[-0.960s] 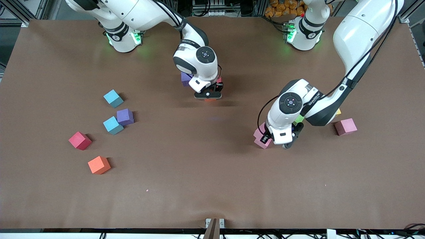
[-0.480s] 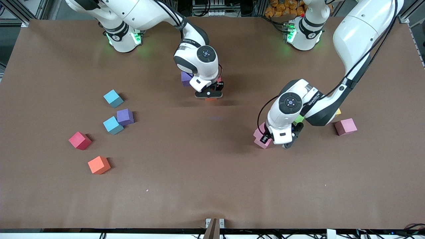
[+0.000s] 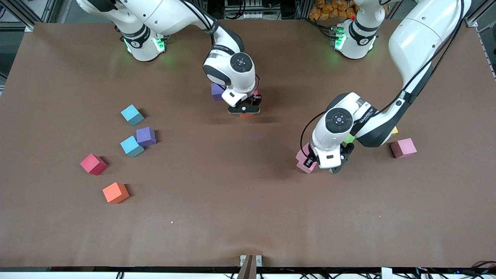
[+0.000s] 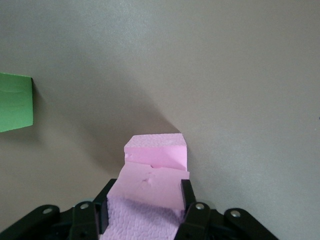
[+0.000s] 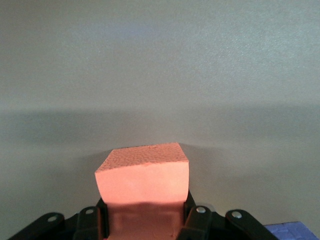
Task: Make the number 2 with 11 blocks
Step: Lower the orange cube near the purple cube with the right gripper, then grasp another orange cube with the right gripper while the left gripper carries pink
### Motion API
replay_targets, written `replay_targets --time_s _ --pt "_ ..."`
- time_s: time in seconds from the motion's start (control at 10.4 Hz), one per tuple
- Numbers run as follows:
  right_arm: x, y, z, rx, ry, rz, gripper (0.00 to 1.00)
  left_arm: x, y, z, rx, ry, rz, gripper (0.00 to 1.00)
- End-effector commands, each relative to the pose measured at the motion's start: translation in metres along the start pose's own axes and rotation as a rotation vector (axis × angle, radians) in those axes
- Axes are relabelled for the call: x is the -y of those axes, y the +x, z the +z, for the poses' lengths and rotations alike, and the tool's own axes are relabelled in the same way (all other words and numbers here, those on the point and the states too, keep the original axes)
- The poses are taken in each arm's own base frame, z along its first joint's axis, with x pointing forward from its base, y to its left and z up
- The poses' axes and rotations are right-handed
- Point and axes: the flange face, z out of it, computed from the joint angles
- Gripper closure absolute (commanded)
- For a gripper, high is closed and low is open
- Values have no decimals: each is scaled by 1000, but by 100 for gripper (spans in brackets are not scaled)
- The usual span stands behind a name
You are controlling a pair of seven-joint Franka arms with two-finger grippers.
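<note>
My right gripper (image 3: 244, 112) is shut on an orange block (image 5: 142, 175), low over the table's middle; only a sliver of the block shows in the front view (image 3: 245, 115). A purple block (image 3: 216, 92) and a pink-red block (image 3: 255, 93) peek out from under that wrist. My left gripper (image 3: 310, 164) is shut on a pink block (image 4: 150, 185), well above the table. This block touches a second pink block (image 4: 156, 150). Both show as a pink pair in the front view (image 3: 302, 155). A green block (image 4: 15, 102) lies beside them.
Toward the right arm's end lie two light blue blocks (image 3: 132, 114) (image 3: 131, 146), a purple block (image 3: 146, 136), a red block (image 3: 93, 164) and an orange block (image 3: 115, 192). Near the left arm lie a pink block (image 3: 403, 148), the green block (image 3: 349, 138) and a yellow block (image 3: 394, 131).
My right gripper has shifted slightly toward the robots' bases with the orange block in it. The left arm has not moved.
</note>
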Motion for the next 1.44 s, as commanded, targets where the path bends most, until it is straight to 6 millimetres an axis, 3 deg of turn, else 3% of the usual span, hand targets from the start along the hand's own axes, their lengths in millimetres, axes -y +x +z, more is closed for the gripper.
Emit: replay_targets --time_s 0.0,0.1,0.19,0.29,0.38,0.48,0.67,0.96,1.15,1.25,1.34 --pt "8 -5 3 -6 -2 -8 65 -4 0 2 -10 4 15 60" --pt "8 -5 3 -6 -2 -8 65 -4 0 2 -10 4 15 60" --pt "8 -5 3 -7 -4 -11 58 -4 1 2 -10 5 15 60" --pt "8 -4 3 -8 -4 -10 40 -4 0 2 -10 4 16 60" --pt "7 -3 3 -8 -4 -9 5 -4 1 2 -11 4 16 60" --pt "6 -2 3 -7 -5 -10 0 -4 0 2 -10 4 16 60" --pt "5 4 -7 -20 3 -8 0 -4 0 2 -10 5 17 60" --pt "-9 26 -51 -76 16 29 0 -5 2 0 -8 0 11 60" --pt "-33 44 -103 -129 -20 61 0 -15 -8 -12 -7 -24 12 60" --pt "-52 64 -129 -164 -12 26 0 -19 -15 -17 -9 -35 19 60" --pt "-87 92 -146 -173 -27 -4 0 -23 -24 -21 -11 -43 32 60"
